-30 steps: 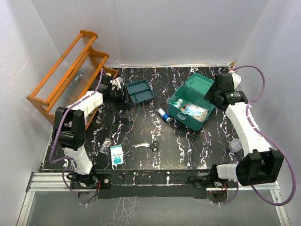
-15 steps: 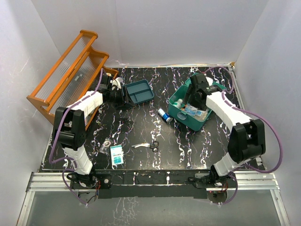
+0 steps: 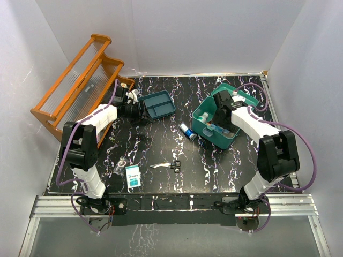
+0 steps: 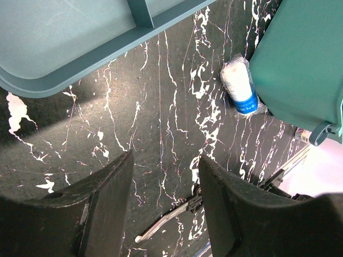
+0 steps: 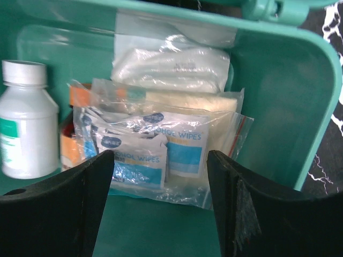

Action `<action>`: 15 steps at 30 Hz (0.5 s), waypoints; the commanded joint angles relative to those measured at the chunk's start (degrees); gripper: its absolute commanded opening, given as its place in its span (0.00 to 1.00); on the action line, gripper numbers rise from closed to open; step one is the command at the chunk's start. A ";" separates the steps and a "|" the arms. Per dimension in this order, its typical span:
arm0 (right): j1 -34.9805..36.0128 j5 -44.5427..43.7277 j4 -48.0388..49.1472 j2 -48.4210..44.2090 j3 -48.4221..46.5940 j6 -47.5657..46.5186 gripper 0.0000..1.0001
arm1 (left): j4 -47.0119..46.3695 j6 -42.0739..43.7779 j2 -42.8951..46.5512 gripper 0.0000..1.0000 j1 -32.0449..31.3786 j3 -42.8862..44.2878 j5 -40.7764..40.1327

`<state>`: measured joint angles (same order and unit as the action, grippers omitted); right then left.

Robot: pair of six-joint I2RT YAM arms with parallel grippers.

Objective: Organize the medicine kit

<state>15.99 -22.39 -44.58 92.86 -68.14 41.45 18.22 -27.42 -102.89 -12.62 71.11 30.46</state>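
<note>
The medicine kit (image 3: 210, 135), a teal-green box with its lid open, stands right of centre. In the right wrist view its wall (image 5: 292, 101) encloses a white bottle (image 5: 24, 128), a bag of alcohol wipes (image 5: 161, 147) and a wrapped gauze pack (image 5: 171, 64). My right gripper (image 3: 221, 107) hangs over the kit's inside, open and empty (image 5: 161, 166). My left gripper (image 3: 140, 107) is open and empty (image 4: 166, 166), at the left edge of a dark teal divided tray (image 3: 159, 104). The left wrist view shows the tray (image 4: 80, 48), the kit's side (image 4: 305, 59) and a wrapped white bandage roll (image 4: 239, 88).
An orange wooden tiered rack (image 3: 80, 80) stands at the back left. The bandage roll (image 3: 187, 131) lies beside the kit's left side. Scissors (image 3: 169, 166) lie near the front centre, also in the left wrist view (image 4: 171, 217). A small teal-and-white packet (image 3: 132, 175) lies front left.
</note>
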 commanded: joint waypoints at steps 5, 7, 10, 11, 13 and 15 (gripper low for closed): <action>-0.26 -2.84 1.75 -2.36 5.03 6.64 0.69 | 0.77 0.96 1.15 0.50 -0.19 -0.71 0.21; -0.32 -2.91 1.77 -3.12 5.96 8.62 0.69 | 0.77 0.96 1.20 0.50 -0.16 -0.72 0.20; -0.37 -2.92 1.84 -4.05 6.78 10.97 0.68 | 0.77 0.96 1.13 0.50 -0.17 -0.77 0.21; -0.37 -3.04 1.49 -4.25 6.48 11.50 0.68 | 0.81 0.96 1.12 0.50 -0.18 -0.66 0.22; -0.34 -4.11 0.07 -4.91 4.99 12.34 0.69 | 0.98 1.13 1.08 0.50 -0.17 -0.60 0.14; -0.35 -5.59 -1.28 -6.00 2.71 12.15 0.70 | 1.03 1.29 1.10 0.50 -0.18 -0.52 0.05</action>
<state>16.03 -23.44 -41.95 90.21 -62.52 51.07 18.24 -27.00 -102.89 -12.62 70.78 30.41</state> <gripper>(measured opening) 0.686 0.498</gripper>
